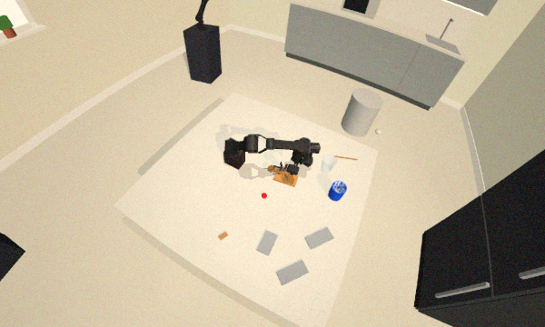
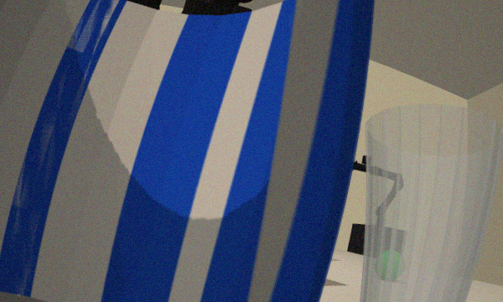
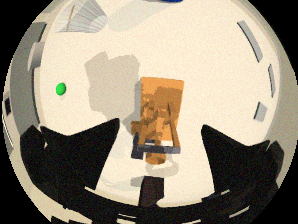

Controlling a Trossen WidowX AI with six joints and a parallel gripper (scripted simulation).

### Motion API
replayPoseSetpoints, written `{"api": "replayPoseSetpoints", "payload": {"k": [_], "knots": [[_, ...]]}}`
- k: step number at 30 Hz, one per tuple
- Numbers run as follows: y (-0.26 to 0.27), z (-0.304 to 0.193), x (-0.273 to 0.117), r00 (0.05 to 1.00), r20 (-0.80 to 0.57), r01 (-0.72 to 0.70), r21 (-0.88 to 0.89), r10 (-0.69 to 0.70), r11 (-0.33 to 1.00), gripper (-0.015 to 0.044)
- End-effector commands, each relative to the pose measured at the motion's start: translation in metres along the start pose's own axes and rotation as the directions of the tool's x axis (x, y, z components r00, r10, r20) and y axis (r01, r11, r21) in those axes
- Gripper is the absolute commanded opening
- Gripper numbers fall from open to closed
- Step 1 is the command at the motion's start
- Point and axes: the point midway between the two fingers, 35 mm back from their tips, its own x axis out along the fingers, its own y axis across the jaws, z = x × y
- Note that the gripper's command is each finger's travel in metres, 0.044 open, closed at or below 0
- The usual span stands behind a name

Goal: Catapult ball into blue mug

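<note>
The orange catapult [image 1: 286, 181] [image 3: 162, 87] stands on the floor mat, its dark crossbar and round orange cup toward the arm's base. My gripper [image 3: 161, 125] is open wide above it, one finger on each side and nothing held between them; the fingertips are small in the top view. The blue-and-white striped mug [image 1: 337, 191] [image 2: 201, 126] stands beyond the catapult's far end. A red ball [image 1: 263, 195] lies on the mat beside the catapult. A green ball [image 3: 60, 89] [image 2: 389, 265] lies on the other side, seen through a glass in the exterior view. No ball shows in the catapult.
The clear glass [image 1: 329, 163] [image 2: 436, 189] [image 3: 82, 17] stands near the mug, with a thin orange stick [image 1: 346, 158] behind it. Grey slabs [image 1: 319, 238] [image 1: 292, 272] [image 1: 266, 242] and a small orange block [image 1: 222, 235] lie farther off. A pale cylinder [image 1: 362, 113] stands beyond the mat.
</note>
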Motion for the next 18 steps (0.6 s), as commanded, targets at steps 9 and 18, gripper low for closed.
{"api": "replayPoseSetpoints", "payload": {"k": [9, 18], "knots": [[-0.002, -0.004, -0.013, 1.000, 0.008, 0.001, 0.009, -0.001, 1.000, 0.0440], [-0.002, -0.003, 0.034, 1.000, 0.008, 0.003, 0.009, -0.003, 1.000, 0.0440]]}}
